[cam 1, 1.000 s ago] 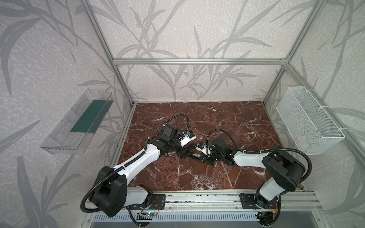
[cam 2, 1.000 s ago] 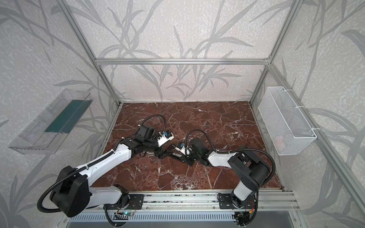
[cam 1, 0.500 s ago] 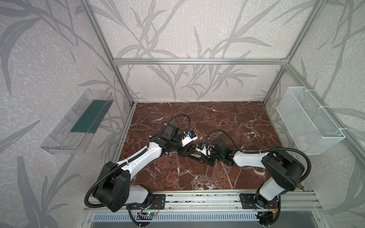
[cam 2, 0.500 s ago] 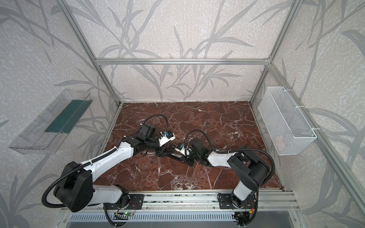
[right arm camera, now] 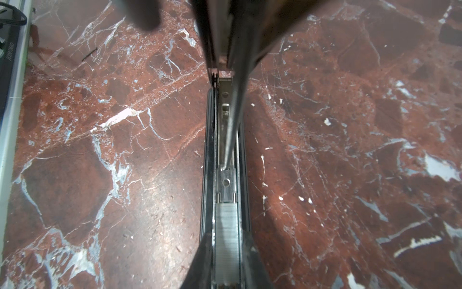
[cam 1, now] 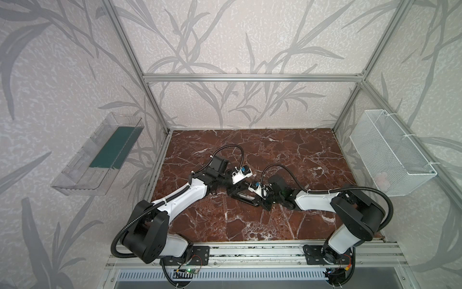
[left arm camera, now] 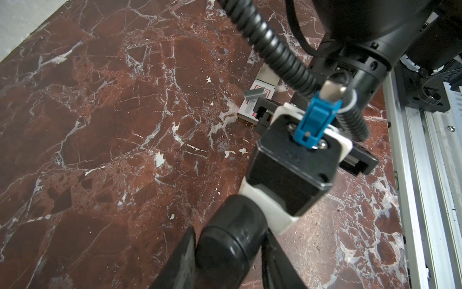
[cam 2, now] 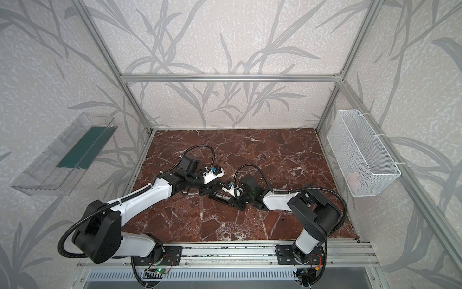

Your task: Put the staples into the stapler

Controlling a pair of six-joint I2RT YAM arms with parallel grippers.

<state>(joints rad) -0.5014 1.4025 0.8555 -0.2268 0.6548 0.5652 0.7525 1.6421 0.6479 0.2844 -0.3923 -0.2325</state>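
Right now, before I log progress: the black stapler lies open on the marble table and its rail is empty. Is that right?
Not quite. The rail is not empty: the right wrist view shows staples sitting in it. The stapler does lie open on the marble table.

Open black stapler (right arm camera: 208, 160), silvery staples (right arm camera: 226, 229) in its rail

**Staple box half hidden behind a camera housing**

A white, red-printed staple box (left arm camera: 250, 111) lies on the red-brown marble tabletop (left arm camera: 125, 150). A grey strip of staples (left arm camera: 255, 93) rests tilted on the box. Just beside the box and overlapping it is a black camera housing (left arm camera: 292, 180) with a blue plug (left arm camera: 313, 122) and a corrugated cable (left arm camera: 275, 47). An aluminium rail (left arm camera: 425, 175) runs well apart from the box.
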